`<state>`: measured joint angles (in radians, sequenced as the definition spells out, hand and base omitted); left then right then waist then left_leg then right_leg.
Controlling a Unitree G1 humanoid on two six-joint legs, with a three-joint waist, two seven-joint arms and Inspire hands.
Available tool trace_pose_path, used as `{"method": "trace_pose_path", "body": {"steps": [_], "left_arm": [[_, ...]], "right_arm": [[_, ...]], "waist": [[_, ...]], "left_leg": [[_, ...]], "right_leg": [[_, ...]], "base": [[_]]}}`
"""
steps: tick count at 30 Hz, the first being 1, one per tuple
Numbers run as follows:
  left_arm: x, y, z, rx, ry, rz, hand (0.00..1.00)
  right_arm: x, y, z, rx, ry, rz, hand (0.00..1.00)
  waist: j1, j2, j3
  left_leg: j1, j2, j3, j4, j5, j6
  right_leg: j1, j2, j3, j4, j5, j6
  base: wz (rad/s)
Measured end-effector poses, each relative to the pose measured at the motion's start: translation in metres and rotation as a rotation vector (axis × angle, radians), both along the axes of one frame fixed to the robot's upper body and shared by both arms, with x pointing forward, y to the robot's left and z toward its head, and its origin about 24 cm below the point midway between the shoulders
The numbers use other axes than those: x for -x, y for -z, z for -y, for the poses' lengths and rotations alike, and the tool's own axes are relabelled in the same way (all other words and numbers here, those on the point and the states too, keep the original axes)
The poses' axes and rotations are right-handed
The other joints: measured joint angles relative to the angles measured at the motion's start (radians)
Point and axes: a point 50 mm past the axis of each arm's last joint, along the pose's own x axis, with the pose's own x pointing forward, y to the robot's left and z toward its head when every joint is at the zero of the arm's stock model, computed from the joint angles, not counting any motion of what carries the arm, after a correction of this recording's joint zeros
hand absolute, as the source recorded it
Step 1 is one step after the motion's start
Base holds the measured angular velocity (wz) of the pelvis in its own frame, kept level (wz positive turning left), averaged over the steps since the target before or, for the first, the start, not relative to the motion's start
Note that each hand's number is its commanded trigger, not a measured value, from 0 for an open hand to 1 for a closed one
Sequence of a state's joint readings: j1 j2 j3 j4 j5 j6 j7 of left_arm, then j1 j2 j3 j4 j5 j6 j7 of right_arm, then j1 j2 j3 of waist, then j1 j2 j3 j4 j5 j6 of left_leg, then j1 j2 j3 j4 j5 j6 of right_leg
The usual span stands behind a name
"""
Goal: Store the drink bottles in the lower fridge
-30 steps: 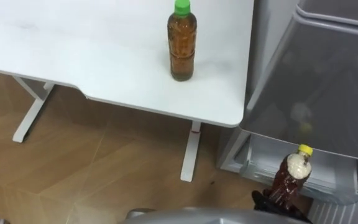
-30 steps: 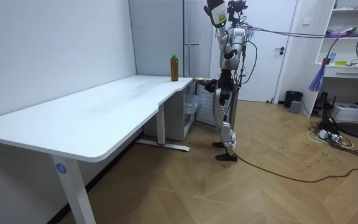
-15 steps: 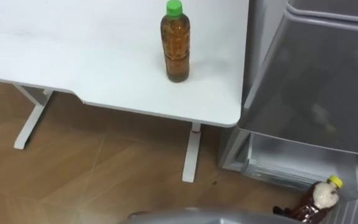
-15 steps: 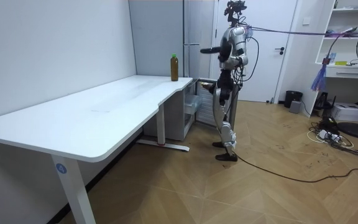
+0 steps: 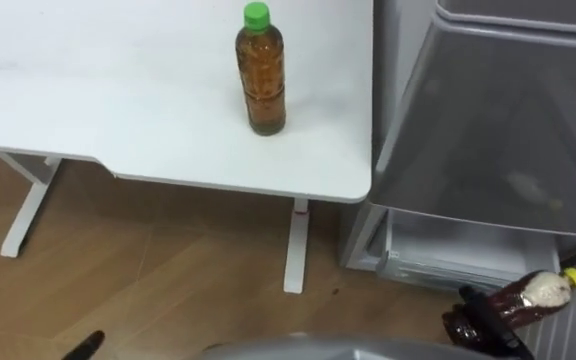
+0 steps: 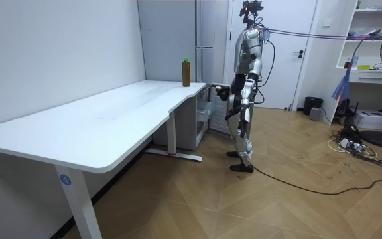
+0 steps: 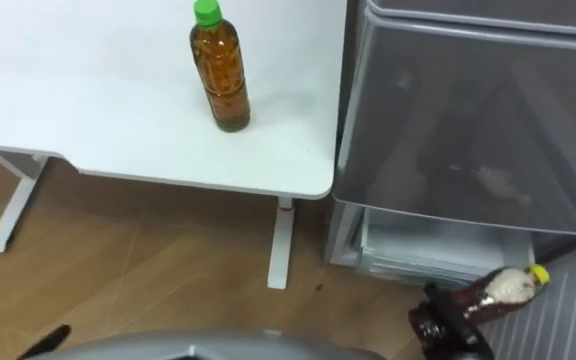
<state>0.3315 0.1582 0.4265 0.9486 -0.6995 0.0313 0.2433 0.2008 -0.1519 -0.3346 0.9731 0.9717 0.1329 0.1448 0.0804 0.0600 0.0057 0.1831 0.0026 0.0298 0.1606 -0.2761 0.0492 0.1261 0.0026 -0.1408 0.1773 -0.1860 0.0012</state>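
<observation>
Since half a second ago the yellow-capped bottle (image 5: 521, 302) has tipped further over, and its cap now points toward 2 o'clock. A full second ago it was already tipped well over. It sits at about 4 o'clock in the eye views, just in front of the open lower compartment (image 5: 448, 250) of the fridge (image 5: 498, 120), but not yet inside it. The right hand (image 5: 478, 318) has its dark fingers curled round the lower body of the bottle and holds it clear of the floor.

At 12 o'clock the green-capped bottle (image 5: 264, 72) stands upright on the white table (image 5: 118, 90), near the corner closest to the fridge, and nothing touches it. The left hand (image 5: 84, 345) shows low at 7 o'clock, well away from both drinks. It is fully open.

In the room view the robot stands at the table's far end, facing the fridge.

By my reading the task is under halfway. No drink can be seen resting in the lower compartment. The first is carried to its mouth and has to go in and be let go. The second has yet to be fetched from the table.
</observation>
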Motion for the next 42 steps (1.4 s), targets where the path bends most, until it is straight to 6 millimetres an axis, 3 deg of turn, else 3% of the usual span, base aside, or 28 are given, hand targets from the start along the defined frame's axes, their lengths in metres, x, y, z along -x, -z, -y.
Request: {"method": "trace_pose_path", "body": {"steps": [3, 8, 16, 21, 30, 32, 36, 38, 39, 42], "left_arm": [[0.010, 0.007, 0.010, 0.063, 0.055, -0.062, 0.00], [0.026, 0.010, 0.016, 0.116, 0.175, -0.166, 0.00], [0.005, 0.016, 0.027, 0.138, 0.505, -0.255, 0.00], [0.004, 0.018, 0.033, 0.156, 0.675, -0.331, 0.00], [0.010, 0.018, 0.034, 0.186, 0.715, -0.359, 0.00], [0.003, 0.019, 0.035, 0.182, 0.750, -0.352, 0.00], [-0.026, 0.019, 0.034, 0.164, 0.828, -0.304, 0.00], [-0.047, 0.018, 0.035, 0.138, 0.897, -0.285, 0.00], [-0.062, 0.018, 0.035, 0.123, 0.935, -0.268, 0.00], [-0.087, 0.016, 0.040, 0.101, 1.010, -0.234, 0.00]], "right_arm": [[-0.012, -0.001, 0.003, -0.017, 0.050, 0.019, 1.00], [-0.012, 0.002, 0.001, -0.043, 0.084, -0.013, 1.00], [-0.026, 0.002, -0.004, -0.082, 0.106, 0.010, 1.00], [-0.025, 0.003, -0.007, -0.119, 0.137, 0.017, 1.00], [-0.027, 0.003, -0.008, -0.162, 0.236, 0.033, 1.00], [-0.039, 0.001, -0.008, -0.165, 0.243, 0.059, 1.00], [-0.078, -0.009, -0.009, -0.179, 0.258, 0.147, 1.00], [-0.097, -0.014, -0.011, -0.185, 0.240, 0.184, 1.00], [-0.114, -0.020, -0.014, -0.194, 0.228, 0.215, 1.00], [-0.143, -0.031, -0.018, -0.209, 0.212, 0.260, 1.00]], "waist": [[-0.007, 0.008, 0.0049], [-0.018, -0.023, 0.0009], [-0.041, -0.059, -0.0005], [-0.053, -0.060, -0.0015], [-0.046, -0.050, -0.0019], [-0.049, -0.051, -0.0049], [-0.054, -0.050, -0.0014], [-0.046, -0.043, 0.0025], [-0.051, -0.045, 0.0139], [-0.047, -0.042, 0.0165]], "left_leg": [[-0.012, -0.001, 0.000, 0.004, 0.000, 0.000], [-0.020, -0.007, 0.000, 0.027, 0.001, -0.001], [-0.015, -0.015, 0.003, 0.039, 0.001, -0.001], [-0.015, -0.015, 0.002, 0.041, 0.001, -0.001], [-0.022, -0.013, -0.004, 0.044, -0.001, 0.001], [-0.061, -0.015, -0.005, 0.061, -0.001, 0.002], [-0.186, -0.017, -0.005, 0.129, -0.001, 0.002], [-0.251, -0.018, -0.008, 0.158, 0.001, 0.003], [-0.292, -0.019, -0.012, 0.188, 0.001, 0.003], [-0.399, -0.021, -0.011, 0.248, 0.005, 0.004]], "right_leg": [[-0.013, -0.003, -0.003, 0.009, -0.006, -0.001], [-0.011, -0.015, -0.016, 0.009, -0.020, -0.001], [0.011, -0.027, -0.029, 0.011, -0.027, 0.007], [0.016, -0.023, -0.038, 0.010, -0.027, 0.007], [0.005, -0.026, -0.055, 0.030, -0.030, 0.006], [-0.038, -0.031, -0.054, 0.057, -0.033, 0.004], [-0.154, -0.047, -0.064, 0.116, -0.032, -0.002], [-0.213, -0.055, -0.075, 0.145, -0.032, -0.007], [-0.253, -0.061, -0.082, 0.168, -0.033, -0.010], [-0.354, -0.070, -0.084, 0.218, -0.033, -0.015]], "base": [[0.02], [0.08], [0.08], [0.06], [0.04], [0.00], [0.04], [0.13], [0.15], [0.07]]}}
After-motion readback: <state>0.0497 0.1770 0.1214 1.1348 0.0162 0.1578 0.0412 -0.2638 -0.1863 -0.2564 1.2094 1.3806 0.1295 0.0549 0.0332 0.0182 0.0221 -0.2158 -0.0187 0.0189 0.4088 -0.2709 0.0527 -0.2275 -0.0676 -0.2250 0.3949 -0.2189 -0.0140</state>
